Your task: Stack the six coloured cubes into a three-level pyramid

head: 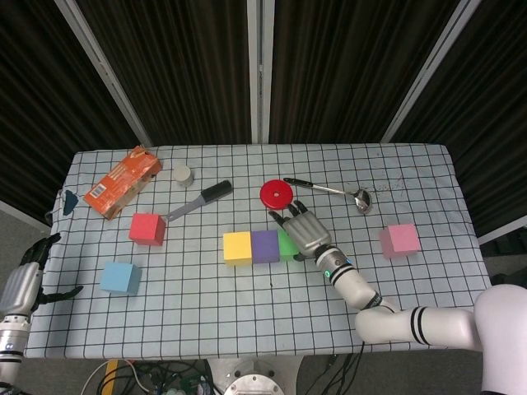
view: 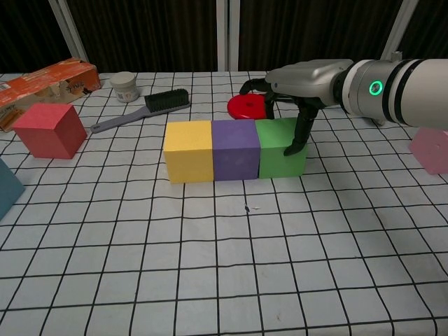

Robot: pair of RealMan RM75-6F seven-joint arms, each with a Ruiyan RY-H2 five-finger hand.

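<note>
Checked table (head: 412,177) bearing all items, with the right hand (head: 303,232) reaching in over its middle. The right hand lies palm-down over the green cube (view: 281,148), its fingers (view: 299,129) draped down the cube's outer face and touching it; whether it grips the cube or merely presses against it cannot be told. Touching the green cube on the side away from the hand's wrist stands the purple cube (view: 235,150), and touching that in turn the yellow cube (view: 187,151), the three forming one straight row. The pink cube (head: 400,239) sits well apart on the hand's wrist side. The red cube (head: 147,228) and blue cube (head: 120,278) lie far beyond the yellow end of the row. The orange carton (head: 122,181) lies farther still. Just beyond the fingertips rests a red disc (head: 277,194). The left hand (head: 23,284) hangs off the table's edge, fingers apart, holding nothing.
</note>
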